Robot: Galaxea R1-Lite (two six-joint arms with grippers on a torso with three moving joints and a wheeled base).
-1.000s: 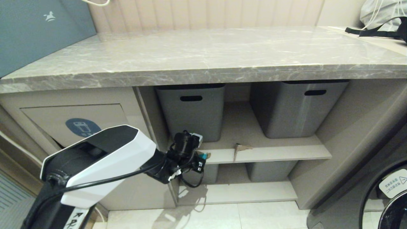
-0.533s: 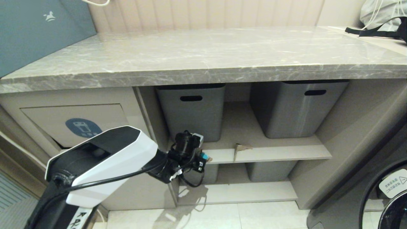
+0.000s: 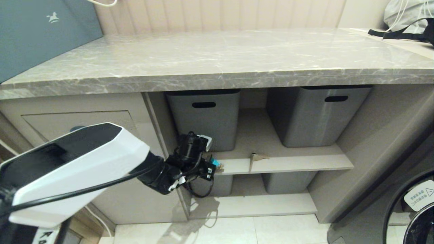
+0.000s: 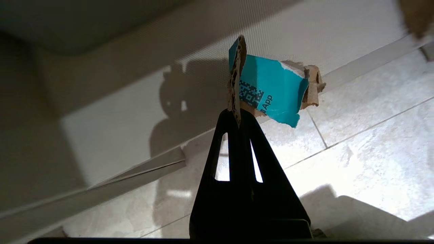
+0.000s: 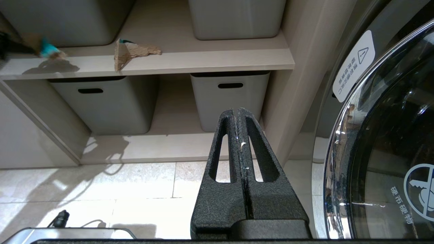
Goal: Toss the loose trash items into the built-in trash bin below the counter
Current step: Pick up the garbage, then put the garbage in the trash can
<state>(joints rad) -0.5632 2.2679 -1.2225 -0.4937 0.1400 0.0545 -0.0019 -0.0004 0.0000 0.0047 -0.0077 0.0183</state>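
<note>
My left gripper (image 3: 213,164) (image 4: 236,113) is shut on the crumpled brown paper with the teal-blue patch (image 4: 271,90) (image 3: 216,163) (image 5: 47,51), holding it just off the front edge of the middle shelf (image 3: 295,164). The folded tan cardboard piece (image 3: 256,157) (image 5: 130,52) lies on that shelf to the right. The beige trash-bin flap (image 3: 47,123) sits under the marble counter (image 3: 217,57) at the left; my left arm covers its blue sticker. My right gripper (image 5: 236,112) hangs shut and empty, low at the right, out of the head view.
Grey tubs with slot handles (image 3: 203,115) (image 3: 315,113) stand on the middle shelf, and others (image 5: 101,101) (image 5: 230,96) sit below. A washing-machine door (image 3: 415,210) is at the lower right. A teal board (image 3: 37,30) leans at the counter's left end.
My left arm has swung left and a little up, carrying the teal-patched paper off the shelf edge. The arm's housing now hides the bin's blue sticker.
</note>
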